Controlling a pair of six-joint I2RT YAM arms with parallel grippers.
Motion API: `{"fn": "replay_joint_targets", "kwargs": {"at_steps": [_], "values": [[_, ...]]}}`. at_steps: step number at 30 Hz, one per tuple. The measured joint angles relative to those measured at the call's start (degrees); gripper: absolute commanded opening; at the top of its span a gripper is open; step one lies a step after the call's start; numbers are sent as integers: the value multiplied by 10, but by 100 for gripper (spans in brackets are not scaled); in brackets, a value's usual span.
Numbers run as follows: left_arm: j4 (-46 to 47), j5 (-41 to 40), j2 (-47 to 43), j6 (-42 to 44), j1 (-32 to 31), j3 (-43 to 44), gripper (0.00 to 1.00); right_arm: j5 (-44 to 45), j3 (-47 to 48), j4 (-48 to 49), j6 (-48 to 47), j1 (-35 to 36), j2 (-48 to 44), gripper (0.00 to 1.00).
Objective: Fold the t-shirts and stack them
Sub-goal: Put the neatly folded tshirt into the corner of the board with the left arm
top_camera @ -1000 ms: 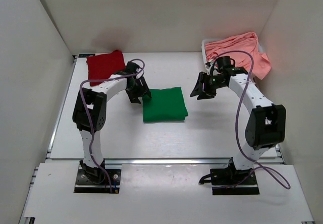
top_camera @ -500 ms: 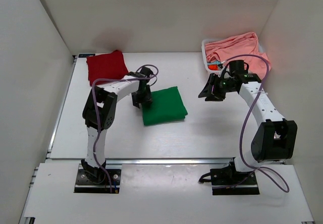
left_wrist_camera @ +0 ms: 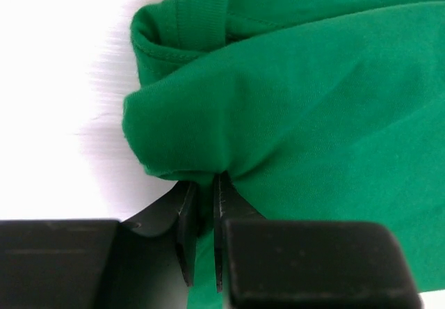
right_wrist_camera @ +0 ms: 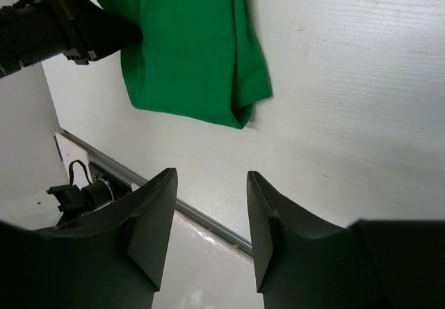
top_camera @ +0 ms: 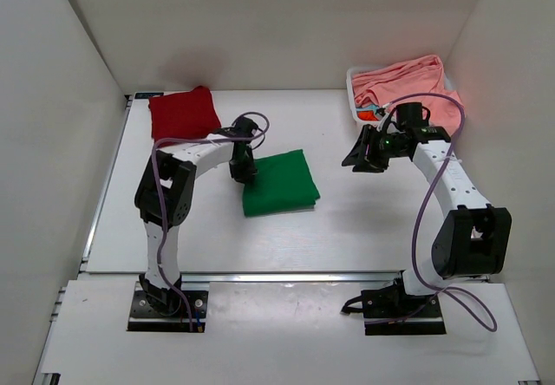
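Overhead view. The green t-shirt (top_camera: 279,183) lies folded into a rough square near the middle of the worktop (top_camera: 364,220). The left fingers (top_camera: 245,173) are closed tight on a pinch of cloth at its left edge. In the left wrist view, the fabric bunches into a small hump just ahead of the fingertips, and a ribbed hem curls at the upper corner of the fold. The right fingers (top_camera: 358,164) stand partly open and hold nothing. They hang above bare worktop to the right of the green t-shirt, apart from it. The dark red t-shirt (top_camera: 182,114) lies folded at the far left corner of the worktop. The salmon pink t-shirt (top_camera: 408,86) lies unfolded, heaped over a white basket (top_camera: 352,90) at the far right corner, just beyond the right fingers.
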Motion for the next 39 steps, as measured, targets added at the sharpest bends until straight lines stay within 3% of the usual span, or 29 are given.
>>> {"fn": "replay_joint_targets", "kwargs": {"at_steps": [4, 12, 19, 28, 39], "values": [[-59, -11, 22, 30, 23, 64, 0, -9, 0, -1, 2, -6, 0, 41], [-111, -100, 99, 100, 79, 369, 0, -12, 0, -29, -6, -25, -16, 40], [-111, -134, 168, 132, 132, 498, 0, -4, 26, -88, -24, -21, -14, 40], [-93, -132, 205, 135, 198, 542, 0, 6, 66, -119, -38, 14, 31, 40], [-25, -128, 201, 99, 262, 530, 0, 15, 81, -157, -40, 22, 58, 39]]}}
